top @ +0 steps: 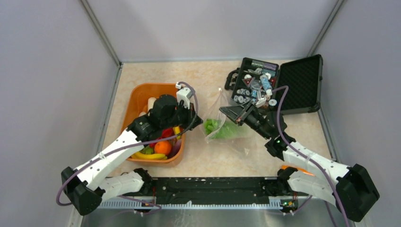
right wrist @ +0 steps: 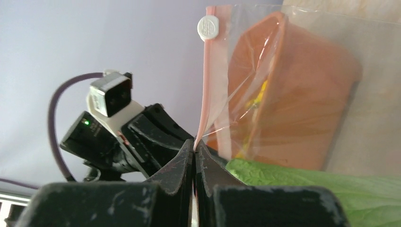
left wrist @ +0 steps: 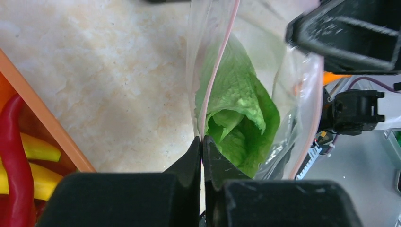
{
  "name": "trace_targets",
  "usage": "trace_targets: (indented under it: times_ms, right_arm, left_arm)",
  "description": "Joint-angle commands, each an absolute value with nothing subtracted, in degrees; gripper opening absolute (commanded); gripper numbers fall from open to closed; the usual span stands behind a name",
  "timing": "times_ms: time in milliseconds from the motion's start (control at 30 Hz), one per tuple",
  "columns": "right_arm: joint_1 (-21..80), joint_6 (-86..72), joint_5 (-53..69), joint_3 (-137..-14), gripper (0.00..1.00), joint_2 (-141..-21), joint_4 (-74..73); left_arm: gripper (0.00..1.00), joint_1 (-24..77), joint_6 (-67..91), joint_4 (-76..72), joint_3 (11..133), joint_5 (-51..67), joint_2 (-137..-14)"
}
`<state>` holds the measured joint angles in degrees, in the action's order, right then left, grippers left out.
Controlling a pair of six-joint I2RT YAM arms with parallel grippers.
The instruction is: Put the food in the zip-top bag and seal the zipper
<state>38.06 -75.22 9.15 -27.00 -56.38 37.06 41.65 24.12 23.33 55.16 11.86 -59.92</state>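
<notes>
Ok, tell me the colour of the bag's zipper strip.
Pale pink; the zipper shows best in the right wrist view.

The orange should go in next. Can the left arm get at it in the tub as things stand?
Probably not yet: the left gripper is shut on the zipper of the zip-top bag and must let go first. The orange lies uncovered in the tub, near that arm.

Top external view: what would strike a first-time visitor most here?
In the middle, the left gripper and right gripper pinch the edge of a clear zip-top bag holding a green lettuce leaf. To the left sits an orange tub of bright toy fruit; at the back right, an open black case.
</notes>
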Motion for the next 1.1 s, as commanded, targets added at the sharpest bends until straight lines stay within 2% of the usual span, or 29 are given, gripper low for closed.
trace_targets:
  times_ms: [0,200,500,567,700,733,800,833,967,1067]
  right_arm:
    - [37.4,-65.0,11.3,-30.7,0.0,-53.2,34.5]
    - [37.4,-51.5,16.1,-34.6,0.0,-48.2,31.8]
    - [37.4,-50.6,14.1,-36.0,0.0,-46.3,27.2]
    - [37.4,-49.6,11.6,-38.0,0.0,-46.2,21.7]
    - [37.4,-48.9,8.5,-39.0,0.0,-45.9,18.6]
    - [37.4,-49.2,8.1,-39.2,0.0,-45.7,18.4]
    - [37.4,-49.2,8.0,-40.0,0.0,-45.9,17.6]
    - [37.4,-48.8,8.1,-40.2,0.0,-45.9,17.4]
    - [37.5,-48.2,8.3,-41.0,0.0,-46.0,16.9]
    - [37.6,-48.2,7.9,-40.4,0.0,-46.1,16.6]
  left_arm:
    - [0.0,41.2,21.9,20.5,61.0,12.3,-58.7]
    - [0.0,40.3,17.9,24.4,67.8,11.4,-58.6]
    - [0.02,40.2,17.9,26.9,68.0,10.4,-61.1]
    - [0.46,40.2,18.2,25.8,67.0,11.1,-59.6]
    - [0.78,40.2,17.8,25.0,66.2,7.9,-55.9]
    - [0.81,40.1,17.4,25.1,66.1,6.2,-55.1]
    - [0.94,39.9,16.5,25.4,65.8,2.6,-53.5]
    - [0.98,39.5,16.3,25.8,65.6,0.8,-52.9]
    - [0.99,35.7,16.8,27.2,63.6,-7.0,-52.0]
    - [0.99,27.5,19.6,27.2,60.6,-4.9,-51.6]
